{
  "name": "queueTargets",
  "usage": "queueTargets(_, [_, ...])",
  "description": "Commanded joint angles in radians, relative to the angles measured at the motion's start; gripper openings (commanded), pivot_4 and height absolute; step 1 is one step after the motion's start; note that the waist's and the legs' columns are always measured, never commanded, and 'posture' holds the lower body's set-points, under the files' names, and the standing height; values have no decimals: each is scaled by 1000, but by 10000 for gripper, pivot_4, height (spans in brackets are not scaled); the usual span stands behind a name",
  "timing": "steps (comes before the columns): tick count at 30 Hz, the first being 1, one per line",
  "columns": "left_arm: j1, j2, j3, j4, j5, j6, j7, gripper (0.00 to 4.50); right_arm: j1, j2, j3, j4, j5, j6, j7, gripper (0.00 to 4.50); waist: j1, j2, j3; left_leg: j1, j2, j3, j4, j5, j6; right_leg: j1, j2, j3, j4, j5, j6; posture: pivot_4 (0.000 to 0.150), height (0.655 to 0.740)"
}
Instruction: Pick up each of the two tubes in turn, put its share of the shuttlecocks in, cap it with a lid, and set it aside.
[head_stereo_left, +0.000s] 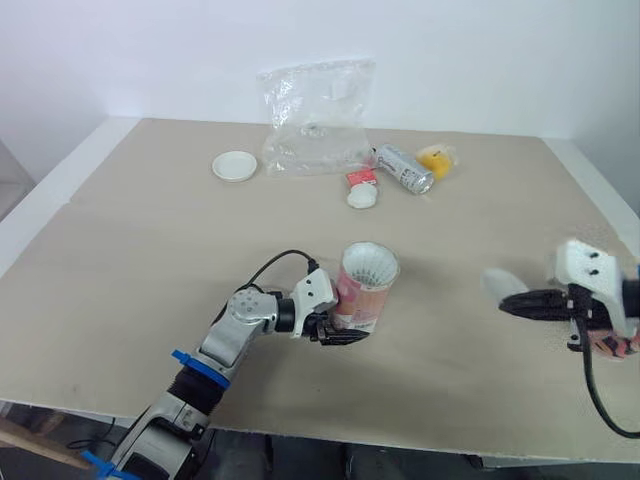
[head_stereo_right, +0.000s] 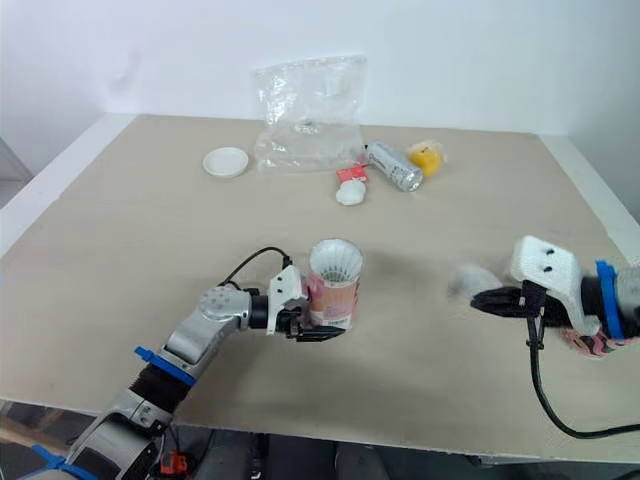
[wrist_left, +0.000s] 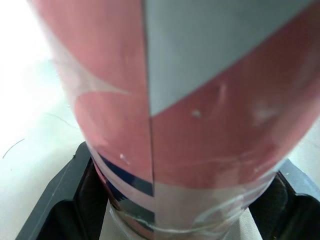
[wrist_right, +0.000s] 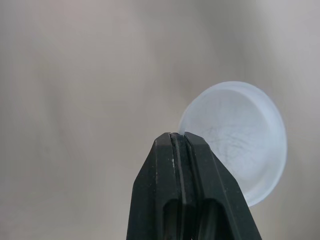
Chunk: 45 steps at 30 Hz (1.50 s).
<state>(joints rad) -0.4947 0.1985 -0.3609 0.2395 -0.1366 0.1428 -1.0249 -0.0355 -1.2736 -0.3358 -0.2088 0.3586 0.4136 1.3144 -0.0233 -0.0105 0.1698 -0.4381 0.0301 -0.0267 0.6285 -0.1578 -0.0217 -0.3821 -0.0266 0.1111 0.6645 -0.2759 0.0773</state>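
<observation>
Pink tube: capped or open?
Open. The pink cardboard tube shows white feathered shuttlecock at its mouth; right claw pinches the translucent round lid.

Pink-and-grey tube (head_stereo_left: 368, 290), frosted white lid (wrist_right: 235, 140)

Broad beige bench (head_stereo_left: 150, 260) with a matte top and a white border down its left and right sides, set close against a plain white wall (head_stereo_left: 150, 50) at the far edge. Soft, even light, with only faint blurred shadows on the top. Below the near edge, dim floor (head_stereo_left: 270, 462) and a strip of brown wood (head_stereo_left: 35, 443) at the left corner.
</observation>
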Motion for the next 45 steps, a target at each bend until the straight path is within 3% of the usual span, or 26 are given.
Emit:
queueTargets(1, [-28,-5,-27,77,26,7,-14,34106,-131,-81,37,-81,32,-101,97,589,1,0,0,0,0,0,-1,0,0,-1,0,-1,0,0,-1,1500,7400])
queueTargets(8, [-68,9,-56,99,20,52,-97,34106,-764,9,363,-160,78,-139,262,589,-8,2,0,0,-1,5,-5,1,1,-3,-5,-1,-1,0,-1,1500,7400])
queueTargets(13, [-85,12,-55,128,39,24,-95,34106,-989,94,525,-99,65,-172,300,589,-1,-5,0,-2,-1,4,-6,1,1,-6,-6,-2,-1,-1,-3,1500,7400])
queueTargets(27, [-67,22,-53,102,33,42,-84,34106,-1098,46,795,-23,146,-315,300,589,-1,-5,0,-2,0,6,-7,-1,0,-5,-7,-3,-1,-2,-4,1500,7400])
queueTargets(45, [-45,21,-44,73,24,71,-62,34106,-1158,81,932,77,129,-419,300,589,-1,-5,0,-1,0,6,-8,-1,0,-5,-7,-3,0,-1,-5,1500,7400])
